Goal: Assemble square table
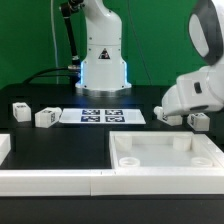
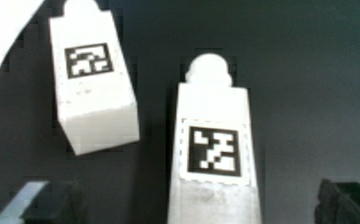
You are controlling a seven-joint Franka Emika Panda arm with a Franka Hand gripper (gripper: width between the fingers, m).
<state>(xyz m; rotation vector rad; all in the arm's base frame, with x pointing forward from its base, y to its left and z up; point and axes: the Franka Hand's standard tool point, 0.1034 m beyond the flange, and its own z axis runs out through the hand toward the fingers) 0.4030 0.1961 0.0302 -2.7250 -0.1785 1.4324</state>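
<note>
You seem to be on leg pickup: the pincer [image 2: 186,203] hangs spread, astride one short white blocky tagged leg [image 2: 212,140], with a second leg [image 2: 92,85] just beside it. Lower squarely and pinch without nudging that neighbour. The large white square rimmed plastic top [image 1: 165,152] lies at the black bench [image 1: 60,140] edge nearest the exterior camera, with legs just behind.

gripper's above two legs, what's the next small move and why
Probably lower straight down and close on the leg between the fingers. The gripper is open and flanks that leg with gaps on both sides, and the second leg lies clear of it.
</note>
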